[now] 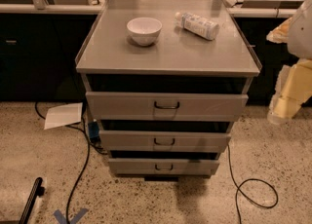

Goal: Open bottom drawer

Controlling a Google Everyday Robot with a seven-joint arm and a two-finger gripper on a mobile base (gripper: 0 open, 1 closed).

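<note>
The bottom drawer (136, 166) is the lowest and narrowest of three grey metal drawer fronts on the cabinet (168, 55). Its small dark loop handle (164, 168) sits at the centre. The front sits in line under the middle drawer (131, 140) and the widest top drawer (122, 105). My gripper (284, 105), cream and white, hangs at the right edge of the view. It is to the right of the cabinet, about level with the top drawer, well above and away from the bottom handle, and touches nothing.
A white bowl (144, 29) and a lying plastic bottle (197, 25) rest on the cabinet top. Black cables (253, 189) trail on the speckled floor on both sides. A sheet of paper (63, 115) lies at the left. A dark counter runs behind.
</note>
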